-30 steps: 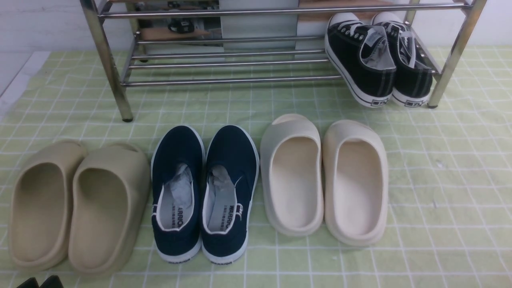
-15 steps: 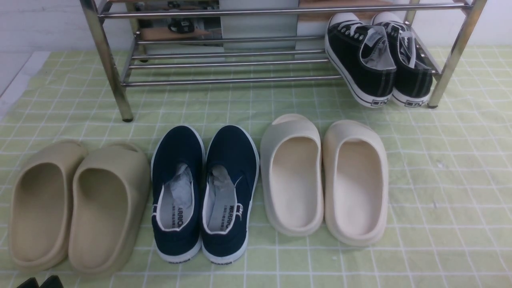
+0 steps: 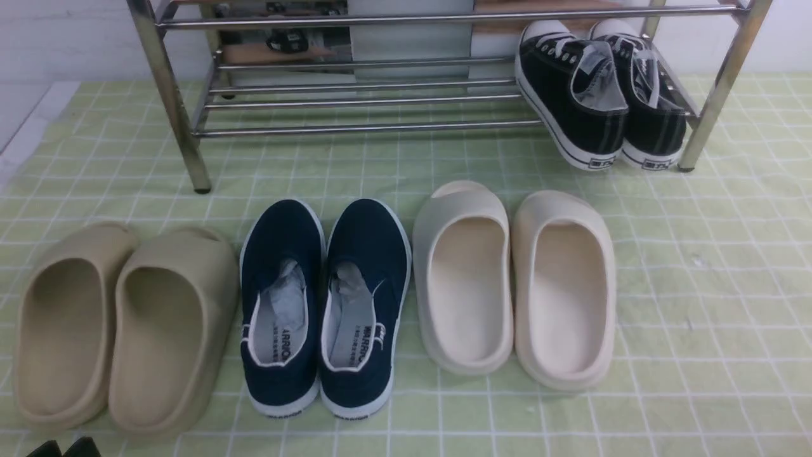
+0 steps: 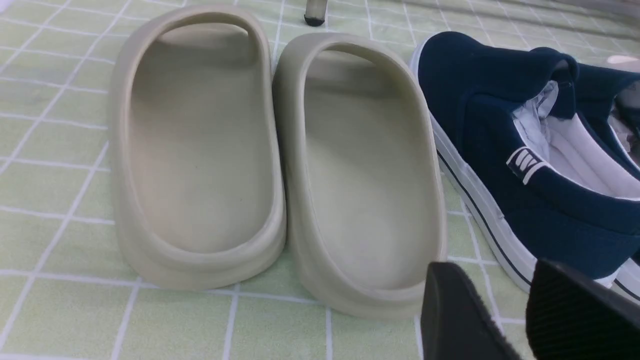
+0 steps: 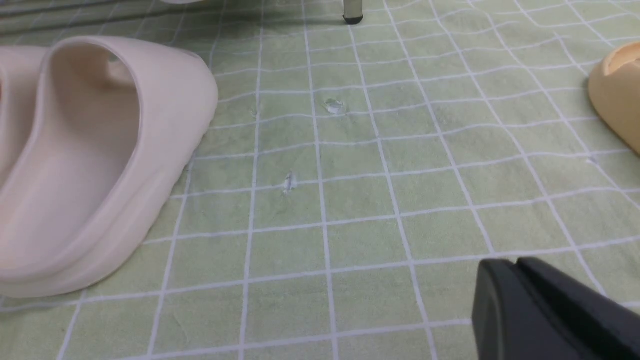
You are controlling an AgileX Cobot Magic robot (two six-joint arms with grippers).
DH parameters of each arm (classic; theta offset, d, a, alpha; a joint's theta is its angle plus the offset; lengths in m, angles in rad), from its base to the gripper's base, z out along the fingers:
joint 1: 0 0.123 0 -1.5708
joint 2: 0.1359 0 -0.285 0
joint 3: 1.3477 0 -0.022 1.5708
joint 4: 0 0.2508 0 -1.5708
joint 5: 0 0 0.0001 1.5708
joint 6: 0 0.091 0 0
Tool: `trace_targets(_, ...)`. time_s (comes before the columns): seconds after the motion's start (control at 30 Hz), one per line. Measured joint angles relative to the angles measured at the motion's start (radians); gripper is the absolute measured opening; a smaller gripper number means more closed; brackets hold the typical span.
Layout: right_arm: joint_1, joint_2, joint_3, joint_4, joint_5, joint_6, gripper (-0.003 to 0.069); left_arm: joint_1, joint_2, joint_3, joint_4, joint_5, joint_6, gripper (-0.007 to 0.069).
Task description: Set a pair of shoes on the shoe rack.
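The pair of shoes, two black lace-up sneakers (image 3: 596, 101) with white toe caps and soles, rests tilted on the lower bars at the right end of the steel shoe rack (image 3: 355, 127), heels hanging over the front bar. My left gripper (image 4: 505, 305) is open and empty, low beside the heels of the tan slides and the navy shoe; its fingertips (image 3: 82, 447) just show at the front view's bottom left corner. My right gripper (image 5: 515, 267) is shut and empty over bare cloth, right of the cream slide. It is out of the front view.
On the green checked cloth in front of the rack stand tan slides (image 3: 120, 324), navy slip-ons (image 3: 323, 304) and cream slides (image 3: 514, 279). An orange-tan slide (image 5: 617, 90) sits at the right wrist view's edge. Rack feet stand on the cloth (image 3: 202, 188).
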Motion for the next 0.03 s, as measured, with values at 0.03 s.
trace_targets(0.03,0.000,0.000,0.000,0.000,0.000,0.000,0.0057,0.000,0.000,0.000,0.000,0.000,0.000,0.0239)
